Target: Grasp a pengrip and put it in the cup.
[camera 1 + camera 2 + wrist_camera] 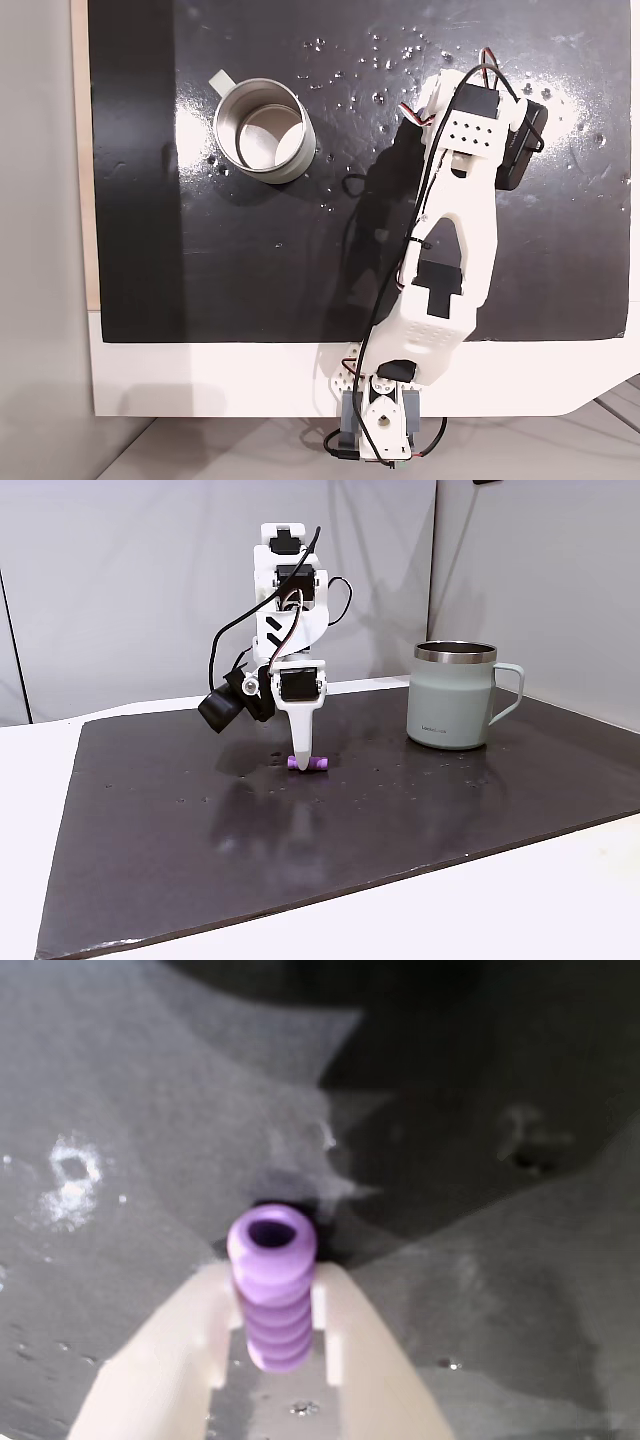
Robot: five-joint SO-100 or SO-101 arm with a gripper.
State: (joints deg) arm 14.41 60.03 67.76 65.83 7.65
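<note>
Backdrop: plain grey wall panels are standing behind the tabletop [560, 900] in a fixed view, meeting at a corner seam above the cup.
Surface: a black mat [200, 840] is lying on the white tabletop, speckled with pale spots and glare.
Cup [452, 695]: the cup is standing upright on the mat, its handle tab pointing away from the arm in a fixed view; from above [262, 130] its shiny rim and pale inside are showing.
Arm [450, 270]: the white arm is reaching from its base at the tabletop's edge across the mat, well apart from the cup, with black cables running along it.
Gripper [303, 762]: the gripper is pointing straight down with its tips at the mat, to the left of the cup in the side-on fixed view.
Jaws: the two pale fingers [345, 1330] are sitting on either side of the pengrip, touching or nearly touching its ribbed sides; whether they are pressing firmly cannot be told.
Pengrip [273, 1285]: the purple ribbed tube is lying between the fingers, its open end facing toward the wrist camera; side-on [308, 764] it is resting on the mat at the gripper's tips, well apart from the cup.
</note>
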